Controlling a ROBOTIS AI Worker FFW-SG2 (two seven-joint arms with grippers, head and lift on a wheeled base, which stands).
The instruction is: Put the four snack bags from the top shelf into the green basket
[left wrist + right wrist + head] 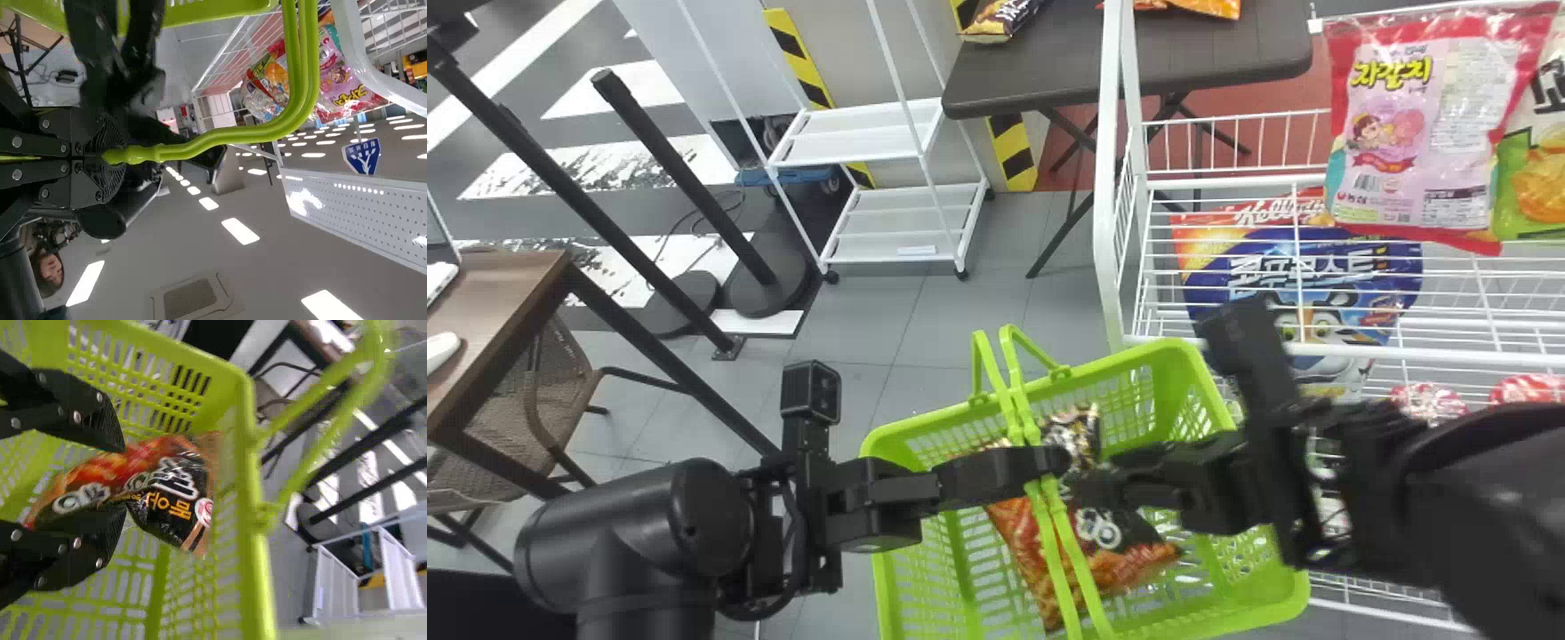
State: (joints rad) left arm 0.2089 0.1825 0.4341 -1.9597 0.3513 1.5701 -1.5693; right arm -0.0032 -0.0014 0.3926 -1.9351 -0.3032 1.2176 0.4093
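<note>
Two jaws of the left gripper (1042, 467) pinch the handles (1048, 533) at frame centre; right gripper (1116, 480), jaws spread, sits over a bag in the basket (1296, 594).

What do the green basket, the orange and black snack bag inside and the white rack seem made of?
Green basket: likely satin molded plastic; its lattice walls look one-piece.
Snack bag: thin, slightly glossy film, plastic or foil, judging by creases.
White rack: probably painted or coated metal, given slim smooth rods.
</note>
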